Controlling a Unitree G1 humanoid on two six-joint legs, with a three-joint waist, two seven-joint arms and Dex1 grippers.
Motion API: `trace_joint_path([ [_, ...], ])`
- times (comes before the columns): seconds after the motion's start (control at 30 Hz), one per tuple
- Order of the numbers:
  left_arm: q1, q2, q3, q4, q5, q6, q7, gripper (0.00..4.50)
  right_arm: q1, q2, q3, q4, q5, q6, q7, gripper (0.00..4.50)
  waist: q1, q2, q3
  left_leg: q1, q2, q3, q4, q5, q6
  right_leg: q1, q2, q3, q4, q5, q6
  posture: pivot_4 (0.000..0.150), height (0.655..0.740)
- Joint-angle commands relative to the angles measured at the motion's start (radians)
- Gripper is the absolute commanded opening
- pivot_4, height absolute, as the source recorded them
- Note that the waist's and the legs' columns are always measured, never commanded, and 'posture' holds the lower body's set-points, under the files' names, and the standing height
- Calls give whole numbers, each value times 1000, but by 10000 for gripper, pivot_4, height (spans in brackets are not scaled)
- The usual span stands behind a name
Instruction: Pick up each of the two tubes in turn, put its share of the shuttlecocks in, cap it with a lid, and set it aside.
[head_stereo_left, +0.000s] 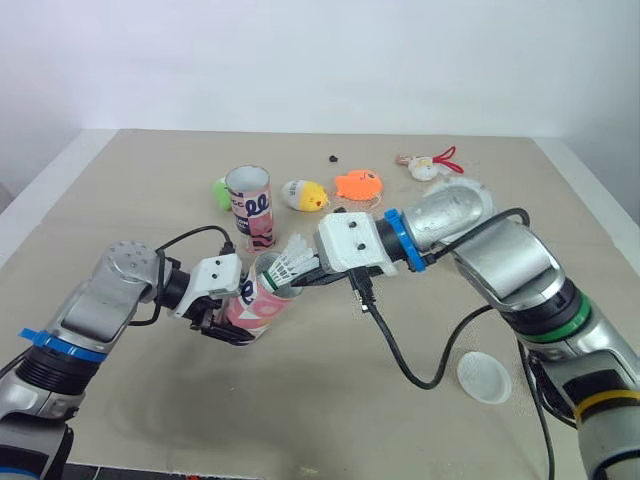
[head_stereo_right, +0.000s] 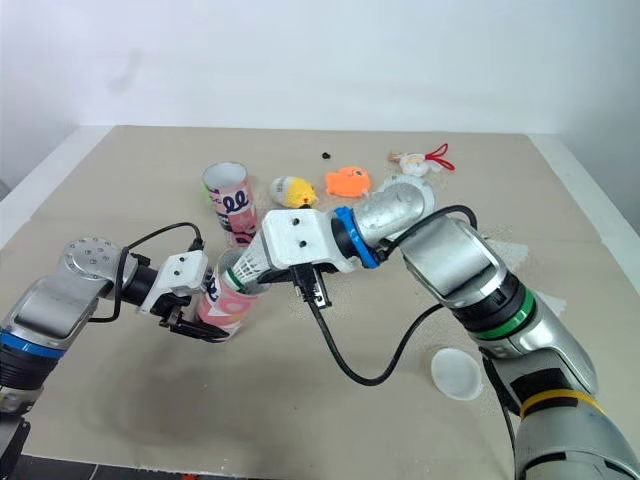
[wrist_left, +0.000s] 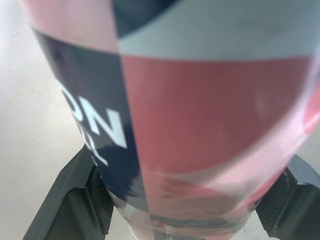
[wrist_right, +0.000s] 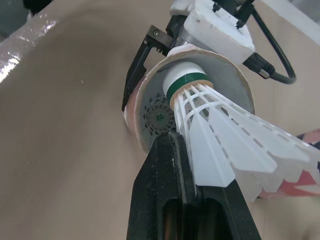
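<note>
Trouble, if it comes, will likely come at the mouth of the tube. Nearest the robot, a white lid (head_stereo_left: 484, 377) lies flat on the surface (head_stereo_left: 120, 180), off to the right and close beside the right arm.

Beyond it, the left claw (head_stereo_left: 228, 325) is clamped on the base end of a pink tube (head_stereo_left: 262, 300), one finger on each side. It holds the tube tilted, with the open mouth facing the right arm. Whether the base also rests on the surface I cannot tell.

The right claw (head_stereo_left: 310, 274) has its fingers pressed together on the feathered skirt of a white shuttlecock (head_stereo_left: 290, 265). The shuttlecock's green-banded cork sits just at the tube's rim, barely inside. Deep in the tube something round shows, probably a shuttlecock already loaded.

I judge three risks from here:
- The skirt is wider than the cork and may catch on the rim if the approach is off-axis.
- A hard push could lever the tilted tube round in the left claw's grip.
- Releasing too early would let the shuttlecock tip out onto the surface.

Farther back, a second tube (head_stereo_left: 250, 205) stands upright. Past it lie a yellow toy (head_stereo_left: 305, 194) and an orange toy (head_stereo_left: 358, 184), well clear of the work.
</note>
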Motion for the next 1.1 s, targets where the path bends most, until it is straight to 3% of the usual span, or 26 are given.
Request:
trace_joint_path([
  [0.03, 26, 0, -57, -3, 7, 20, 4, 32484, -40, 25, -5, 9, -18, -12, 33, 442, 0, 0, 0, 0, 0, 0, 0, 0, 0, 0, 0, 0, 0, 0, 0, 1500, 7400],
  [0.13, 27, 0, -57, -4, 7, 21, 5, 32484, -61, 57, -10, 29, -11, 18, 49, 442, 0, 0, 0, 0, 0, 0, 0, 0, 0, 0, 0, 0, 0, 0, 0, 1500, 7400],
  [0.23, 29, 1, -56, -6, 6, 21, 8, 32484, -86, 94, -29, 66, 17, 61, 59, 9465, -1, 0, 0, 0, 0, 0, 0, 0, 0, 0, 1, 0, 1, 0, -1, 1500, 7400],
  [0.43, 35, 4, -54, -4, 6, 17, 12, 32484, -111, 142, -147, 103, 173, 212, 84, 34924, 0, 0, 0, 0, 0, -2, 0, 0, 0, 0, 0, -1, 1, 0, -2, 1500, 7400],
  [0.67, 25, 2, -64, 5, 9, 5, 5, 32484, -81, 77, -262, 98, 277, 291, 94, 34924, 0, 0, 0, 0, 0, -3, 0, 0, 0, 0, 0, -3, 1, 0, -2, 1500, 7400],
  [0.83, 5, 2, -83, 31, 24, -35, -18, 32484, -35, 68, -320, 49, 304, 341, -4, 34924, -1, 0, 0, 0, 0, -3, 0, 0, 0, 1, 0, -3, 1, 0, -2, 1500, 7400],
  [0.93, -13, -6, -93, 60, 31, -66, -29, 32484, -4, 90, -312, 12, 293, 394, -107, 25242, -1, 0, 0, 0, 0, -3, 0, 0, 0, 0, 1, -3, 2, 0, -3, 1500, 7400],
  [0.97, -21, -10, -98, 71, 34, -75, -34, 32484, 7, 91, -298, -3, 291, 400, -116, 23986, 0, 0, 0, 0, 0, -3, 0, 0, 0, 0, 1, -3, 2, 0, -3, 1500, 7400],
  [1.1, -55, -31, -114, 109, 46, -100, -51, 32484, 13, 101, -259, -26, 295, 413, -132, 3117, 1, 0, 0, -1, -1, -4, 0, 0, 0, 1, 0, -3, 2, -1, -1, 1500, 7400],
])
